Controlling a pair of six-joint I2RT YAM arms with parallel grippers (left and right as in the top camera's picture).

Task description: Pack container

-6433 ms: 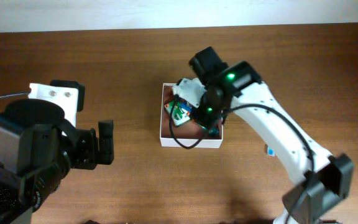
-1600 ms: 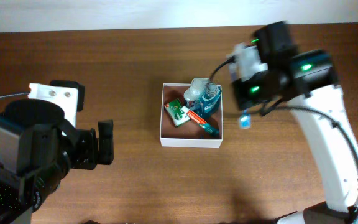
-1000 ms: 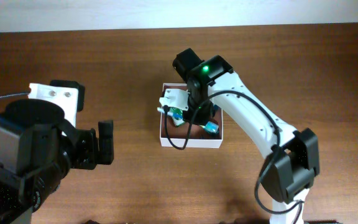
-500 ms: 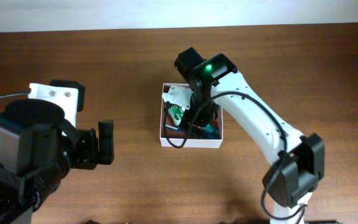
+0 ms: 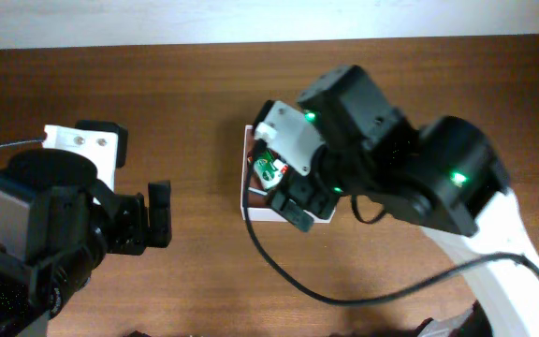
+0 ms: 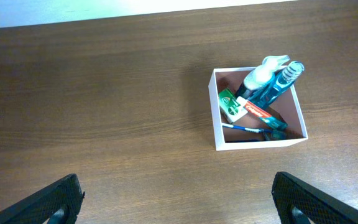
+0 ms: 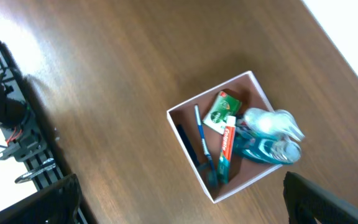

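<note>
Basically container (image 6: 260,144) holds green box (image 6: 230,104), blue bottle (image 6: 277,90), red/white tube (image 6: 260,112), lettering too small to read. L gripper (image 6: 179,202) and R gripper (image 7: 185,202) both spread wide, empty.

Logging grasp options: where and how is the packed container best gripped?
Probably pinch the container by its white wall opposite the green box, from straight above: walls are thin and upright, and the floor beside that wall looks partly bare, leaving room for an inner finger.
</note>
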